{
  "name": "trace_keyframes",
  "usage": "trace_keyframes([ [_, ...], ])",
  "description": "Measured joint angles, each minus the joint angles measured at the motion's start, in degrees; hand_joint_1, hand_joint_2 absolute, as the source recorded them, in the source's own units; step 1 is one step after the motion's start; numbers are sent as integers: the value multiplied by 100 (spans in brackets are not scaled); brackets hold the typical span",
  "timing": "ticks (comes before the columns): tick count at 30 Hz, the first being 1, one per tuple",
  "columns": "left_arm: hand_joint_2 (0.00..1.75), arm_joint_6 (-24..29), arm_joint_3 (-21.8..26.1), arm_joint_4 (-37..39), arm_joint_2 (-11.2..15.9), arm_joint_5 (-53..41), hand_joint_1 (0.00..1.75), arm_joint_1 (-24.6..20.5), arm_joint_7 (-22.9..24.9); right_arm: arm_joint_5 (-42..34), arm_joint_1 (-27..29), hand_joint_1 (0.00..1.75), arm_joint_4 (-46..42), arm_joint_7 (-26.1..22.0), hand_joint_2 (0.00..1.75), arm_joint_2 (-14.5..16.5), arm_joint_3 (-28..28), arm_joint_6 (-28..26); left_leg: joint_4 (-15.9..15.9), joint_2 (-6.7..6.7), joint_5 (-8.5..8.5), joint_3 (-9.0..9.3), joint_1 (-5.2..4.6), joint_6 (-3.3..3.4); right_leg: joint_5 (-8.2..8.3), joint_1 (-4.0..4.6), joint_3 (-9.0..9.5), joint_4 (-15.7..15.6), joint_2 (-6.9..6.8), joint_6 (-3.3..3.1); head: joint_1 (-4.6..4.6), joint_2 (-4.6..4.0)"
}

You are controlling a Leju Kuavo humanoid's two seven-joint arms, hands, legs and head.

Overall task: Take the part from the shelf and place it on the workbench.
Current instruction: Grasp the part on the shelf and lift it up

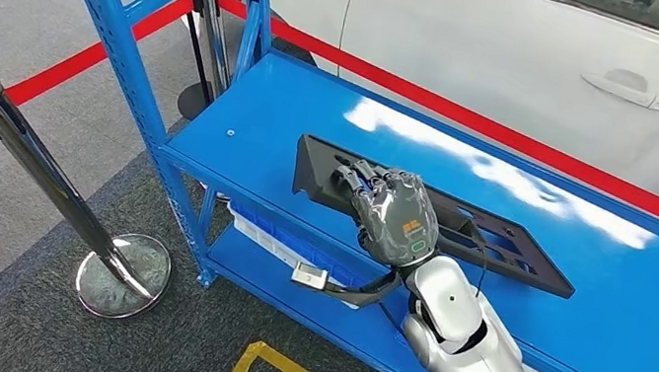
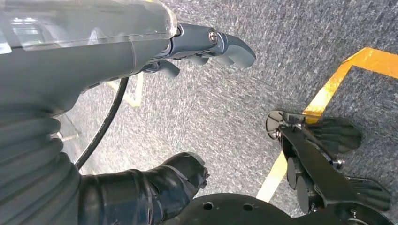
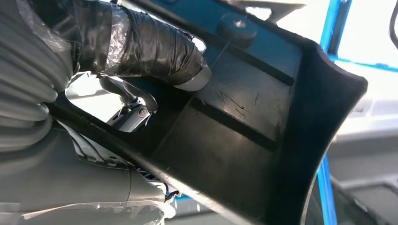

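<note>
**Right robot hand grasps the part above the shelf**

Head view: the right robot hand [image 1: 398,215] is closed over the near edge of the long black part [image 1: 506,246], which it holds up above the blue shelf [image 1: 244,133]. A chrome post [image 1: 46,186] and red barrier tape [image 1: 504,132] stand close by, with a white car [image 1: 547,51] behind.

Left wrist view: the left robot hand [image 2: 206,47] hangs over grey carpet [image 2: 225,108], fingers loose, holding nothing.

Right wrist view: taped thumb [image 3: 155,51] presses on the part

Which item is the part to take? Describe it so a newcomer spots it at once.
Find the blue shelf beside the white car. Above its upper level is held a long, flat black plastic part with slots, and the right hand grips its near edge. It is the one black piece above that level.
</note>
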Motion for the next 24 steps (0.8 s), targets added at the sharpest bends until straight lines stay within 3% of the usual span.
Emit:
trace_keyframes([
  [3,175,2,-122,-19,44,-13,0,14,42,228,174,175,-393,-62,175,-221,-3,-409,18,-8,30,7,-7,31,33,-5,5,-13,-6,39,0,0],
  [5,175,10,-230,-36,49,-71,0,8,104,270,438,175,-751,-131,175,-564,-79,-830,-80,-2,138,43,33,89,-7,-5,4,3,-23,100,1,0],
  [7,175,23,-360,-76,43,-159,0,-9,181,253,861,175,-1135,-369,175,-1029,-381,-1330,-185,-5,233,47,72,152,-296,-13,-113,332,-50,164,7,0],
  [9,175,24,-489,-127,51,-215,0,-9,238,258,1332,175,-1430,-780,175,-1387,-885,-1656,-172,-12,254,1,67,175,-698,-45,-392,1045,-61,221,11,0],
  [10,175,16,-543,-149,63,-226,0,-2,254,281,1545,175,-1550,-1029,175,-1487,-1160,-1715,-147,-6,253,-29,69,174,-813,-68,-511,1349,-64,250,11,0],
  [11,175,3,-587,-168,77,-233,0,4,265,341,1732,175,-1667,-1303,175,-1539,-1437,-1730,-114,6,249,-63,75,168,-823,-97,-548,1478,-71,280,10,0],
  [12,175,-11,-629,-185,94,-235,0,6,271,432,1883,175,-1784,-1570,175,-1553,-1690,-1734,-74,19,240,-98,84,155,-729,-130,-474,1383,-85,310,11,0],
  [14,175,-31,-700,-220,132,-236,0,-7,277,632,2067,175,-2012,-1957,175,-1523,-2095,-1737,32,42,201,-175,109,96,-461,-198,-72,703,-122,375,11,0],
  [16,175,-44,-760,-245,186,-236,0,-28,276,727,2157,175,-2216,-2152,175,-1461,-2370,-1746,142,50,152,-251,110,7,-323,-196,187,259,-103,347,8,0],
  [20,175,-94,-865,-287,240,-225,0,-54,260,598,2207,175,-2600,-2809,175,-1189,-2808,-1759,256,36,99,-329,108,-146,-319,-165,147,200,-77,117,1,0],
  [22,175,-111,-897,-303,245,-216,0,-53,260,492,2225,175,-2794,-3200,175,-981,-2985,-1762,578,39,-197,-475,126,-191,-245,-161,83,168,-87,5,1,0],
  [24,175,-111,-930,-320,247,-205,0,-55,259,445,2235,175,-2988,-3382,175,-805,-3132,-1764,1256,40,-659,-726,130,-201,-175,-114,-2,167,-99,-68,-1,0],
])
